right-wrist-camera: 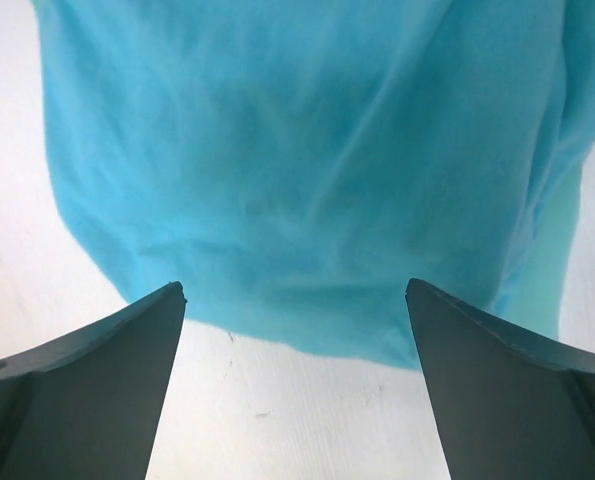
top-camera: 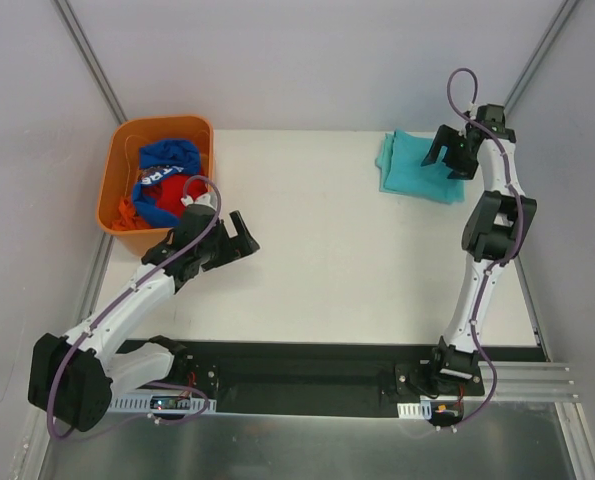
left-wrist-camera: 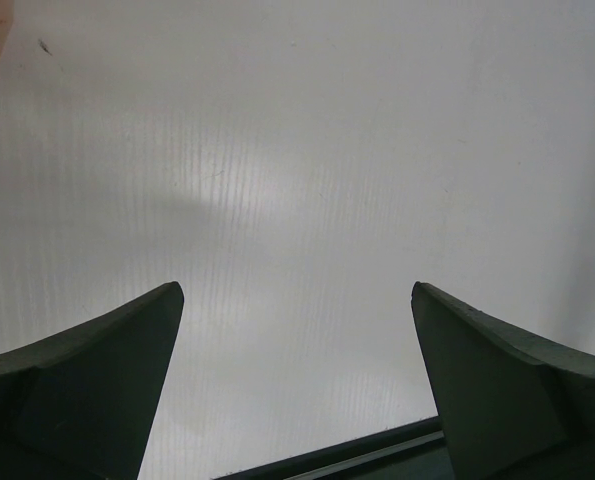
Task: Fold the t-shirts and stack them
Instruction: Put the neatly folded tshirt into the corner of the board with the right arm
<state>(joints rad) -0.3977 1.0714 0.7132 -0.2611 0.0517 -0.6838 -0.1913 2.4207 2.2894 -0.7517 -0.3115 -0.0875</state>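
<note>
With the folded teal t-shirts stacked well right of the orange bin, stacking looks done: right gripper spread above them, left gripper spread beside the bin, next lifting clear without snagging.

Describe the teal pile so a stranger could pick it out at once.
Start at the white table and go to its far right corner, under the open right gripper. The teal pile lies there, folded flat. It is the only cloth outside the orange bin at the far left, where blue clothes and red clothes sit bunched.
</note>
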